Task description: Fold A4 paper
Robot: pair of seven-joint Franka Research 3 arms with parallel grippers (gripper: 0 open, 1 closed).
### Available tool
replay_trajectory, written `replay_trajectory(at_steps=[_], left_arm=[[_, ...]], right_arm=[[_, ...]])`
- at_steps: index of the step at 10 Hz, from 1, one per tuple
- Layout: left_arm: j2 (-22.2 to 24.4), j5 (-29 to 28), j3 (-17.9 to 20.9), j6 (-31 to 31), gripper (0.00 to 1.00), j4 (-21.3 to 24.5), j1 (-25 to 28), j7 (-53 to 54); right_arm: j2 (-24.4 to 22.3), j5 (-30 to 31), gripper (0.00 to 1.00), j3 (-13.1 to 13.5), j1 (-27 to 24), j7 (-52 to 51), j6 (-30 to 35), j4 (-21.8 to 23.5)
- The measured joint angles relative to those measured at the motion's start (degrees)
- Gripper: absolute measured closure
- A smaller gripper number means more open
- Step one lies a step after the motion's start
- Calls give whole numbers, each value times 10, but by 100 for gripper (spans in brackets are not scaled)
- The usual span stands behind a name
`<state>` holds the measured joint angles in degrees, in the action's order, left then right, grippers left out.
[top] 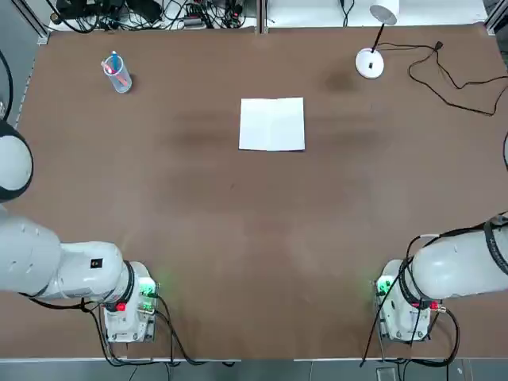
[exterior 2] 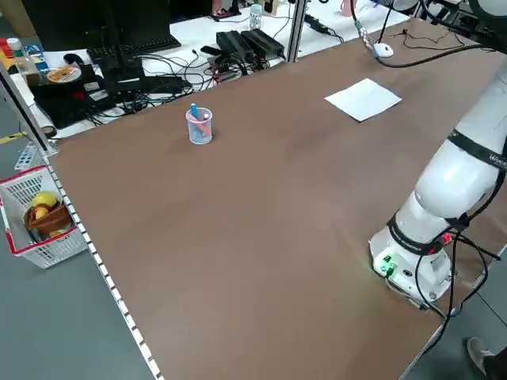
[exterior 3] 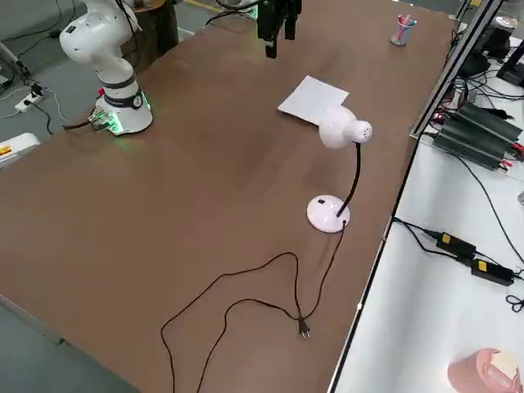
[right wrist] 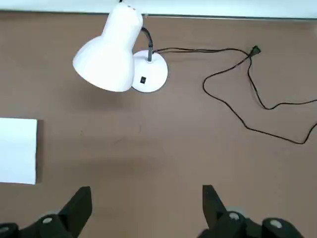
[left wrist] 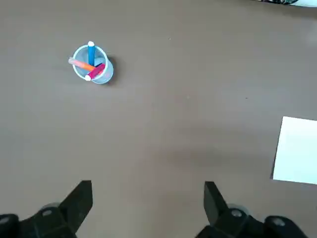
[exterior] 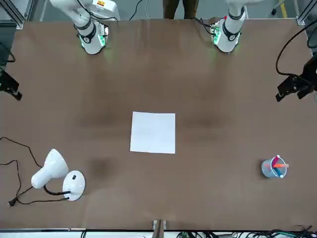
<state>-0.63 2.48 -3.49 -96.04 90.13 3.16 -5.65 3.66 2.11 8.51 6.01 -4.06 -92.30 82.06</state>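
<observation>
Spread fingers of the left gripper (left wrist: 148, 208) and the right gripper (right wrist: 147, 210) loom nearest their wrist cameras, both holding nothing, raised on either side of the white paper (top: 272, 125). That sheet lies flat mid-surface (top: 230, 214), between the cup of markers (top: 118, 75) and the lamp (top: 370, 63). Folding seems not yet begun; next, a gripper should probably reach one edge and lift it without dragging the sheet.

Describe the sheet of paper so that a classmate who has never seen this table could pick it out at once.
Look at the wide brown table. Out on its open surface, between the cup of pens and the white lamp, lies the paper. It is flat, white and four-sided, while the lamp's base is round.
</observation>
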Motion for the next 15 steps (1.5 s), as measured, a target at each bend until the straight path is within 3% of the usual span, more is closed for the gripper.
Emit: replay_trajectory(at_steps=[1, 2, 6, 8, 11, 15], left_arm=[[-2, 1, -9, 0, 4, 0, -1, 0], [-6, 2, -23, 1, 11, 0, -2, 0], [-49, 5, -101, 1, 74, 0, -7, -57], [-58, 8, -113, 1, 99, -1, -9, -67], [-66, 34, -114, -2, 99, -1, -22, -95], [-109, 34, -115, -51, 99, -1, -95, -201]], right_arm=[[7, 6, 1, 0, 3, 0, 0, 0], [12, 6, 1, 3, 1, 0, 0, 0], [22, -19, 1, 5, -6, 0, 25, 25], [21, -21, 1, 7, -26, 0, 35, 28], [7, -23, 1, 11, -58, 0, 35, 13], [5, -23, 1, 11, -63, 1, 16, 10]])
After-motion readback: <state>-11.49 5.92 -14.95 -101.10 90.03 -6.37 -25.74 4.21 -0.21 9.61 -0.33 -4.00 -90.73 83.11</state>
